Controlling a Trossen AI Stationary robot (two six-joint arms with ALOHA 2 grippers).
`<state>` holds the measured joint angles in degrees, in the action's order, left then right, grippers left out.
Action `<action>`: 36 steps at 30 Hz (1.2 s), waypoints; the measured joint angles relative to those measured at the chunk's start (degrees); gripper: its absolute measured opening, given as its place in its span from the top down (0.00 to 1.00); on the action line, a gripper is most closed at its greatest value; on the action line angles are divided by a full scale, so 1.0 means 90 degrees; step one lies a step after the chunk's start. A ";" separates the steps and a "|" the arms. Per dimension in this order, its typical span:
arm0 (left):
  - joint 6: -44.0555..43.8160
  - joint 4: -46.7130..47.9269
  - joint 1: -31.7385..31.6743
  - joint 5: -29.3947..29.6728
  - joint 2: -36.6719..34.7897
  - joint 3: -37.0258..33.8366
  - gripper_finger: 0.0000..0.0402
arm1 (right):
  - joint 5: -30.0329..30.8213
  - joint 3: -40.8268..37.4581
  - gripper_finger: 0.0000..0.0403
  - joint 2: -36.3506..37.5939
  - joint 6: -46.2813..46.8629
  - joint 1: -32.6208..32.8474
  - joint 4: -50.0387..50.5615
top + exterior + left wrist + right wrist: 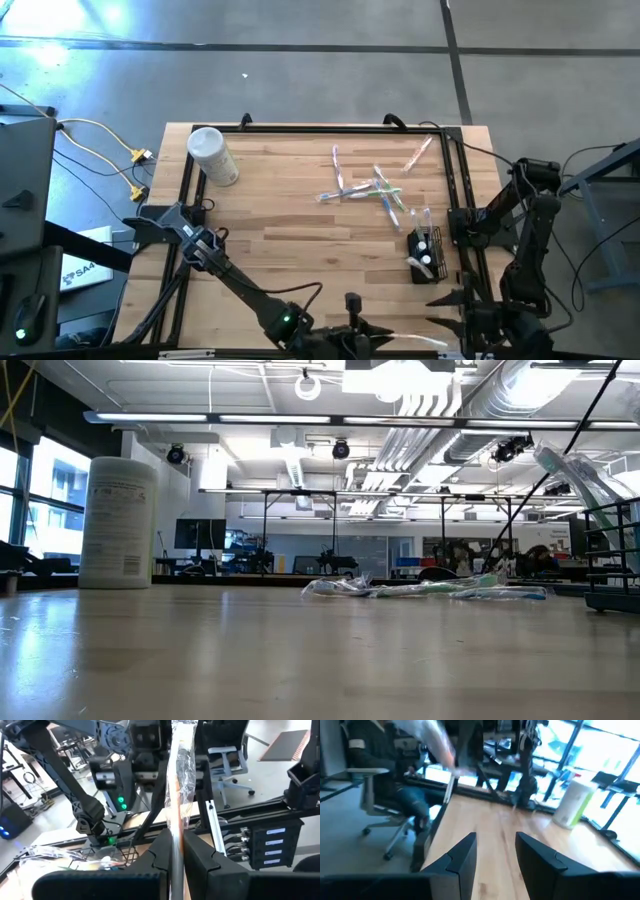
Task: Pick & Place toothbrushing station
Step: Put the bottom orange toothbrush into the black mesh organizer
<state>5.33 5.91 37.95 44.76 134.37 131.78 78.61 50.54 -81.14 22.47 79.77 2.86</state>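
As left claw (176, 857) grips — wrapped toothbrush (181, 780)

Robotics lab: exposed ceiling ducts (560, 400), office chair (380, 810), other test rigs (330, 530)

High view: overhead, looks straight down on the whole table (300, 240) from well above. Low view: sits at tabletop height, faces level across the wood into the room; shares the white canister (117, 522) and the loose toothbrushes (430, 589) with the high view. Left wrist view: close, faces along its fingers (150, 865) toward the right arm. Right wrist view: close, faces across the table past its own fingers (462, 857) toward the canister.
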 joint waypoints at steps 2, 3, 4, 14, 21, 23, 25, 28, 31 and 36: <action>-0.0026 0.0002 -0.0044 -0.0005 0.0000 -0.0001 0.95 | -0.0117 0.0000 0.68 0.0000 -0.0628 -0.0033 -0.0551; -0.0068 -0.0001 -0.0060 -0.0011 -0.0001 -0.0001 0.95 | -0.0307 0.0000 0.68 0.0001 -0.0924 -0.0070 -0.0803; -0.0101 -0.0015 -0.0076 -0.0010 -0.0001 -0.0014 0.95 | -0.0585 0.0000 0.68 0.0004 -0.1201 -0.0123 -0.1068; -0.0173 -0.0013 -0.0129 -0.0217 -0.0002 -0.0055 0.95 | -0.2576 0.0002 0.65 0.0007 -0.2530 -0.0537 -0.2196; -0.0176 0.0017 -0.0131 -0.0214 -0.0002 -0.0055 0.95 | -0.1351 0.0002 0.68 0.0010 -0.2971 -0.0560 -0.2604; -0.0178 0.0028 -0.0131 -0.0214 -0.0002 -0.0055 0.95 | -0.1761 0.0002 0.68 0.0010 -0.3198 -0.0620 -0.2782; -0.0173 0.0033 -0.0133 -0.0227 -0.0002 -0.0055 0.95 | -0.2184 0.0002 0.68 0.0010 -0.3379 -0.0688 -0.2897; -0.0173 0.0013 -0.0126 -0.0236 -0.0007 -0.0055 0.95 | -0.2619 0.0002 0.67 0.0010 -0.3515 -0.0798 -0.3096; -0.0173 0.0013 -0.0128 -0.0236 -0.0007 -0.0055 0.95 | -0.2726 0.0002 0.67 0.0010 -0.3527 -0.0915 -0.3174; -0.0186 0.0010 -0.0146 -0.0258 -0.0019 -0.0055 0.95 | -0.2793 0.0002 0.68 0.0010 -0.3697 -0.1055 -0.3241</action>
<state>3.66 6.00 36.64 42.43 134.19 131.28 53.47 50.57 -81.06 -10.80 70.27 -26.30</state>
